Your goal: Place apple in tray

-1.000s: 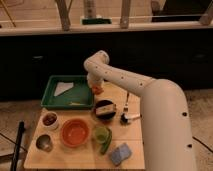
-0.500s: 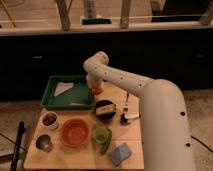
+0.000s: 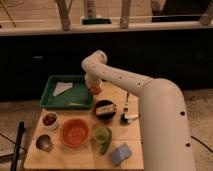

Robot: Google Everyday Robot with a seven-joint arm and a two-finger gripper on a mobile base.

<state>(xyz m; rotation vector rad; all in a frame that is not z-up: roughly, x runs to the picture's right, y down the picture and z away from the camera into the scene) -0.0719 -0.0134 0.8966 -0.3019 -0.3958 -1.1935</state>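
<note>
The green tray (image 3: 50,102) sits at the table's back left with a white paper in it. The small orange-red apple (image 3: 95,90) is at the tray's right rim, right under my gripper (image 3: 93,86). The gripper reaches down from the white arm to the apple. I cannot tell whether the apple rests on the table or hangs just above it.
An orange bowl (image 3: 75,132), a small white bowl of dark red contents (image 3: 49,120), a metal cup (image 3: 44,143), a dark bowl (image 3: 105,110), a green cup (image 3: 102,135), a blue sponge (image 3: 120,153) and a small black-and-white object (image 3: 127,117) stand on the wooden table (image 3: 117,95).
The arm and the apple have barely moved; the gripper stays at the tray's right rim.
</note>
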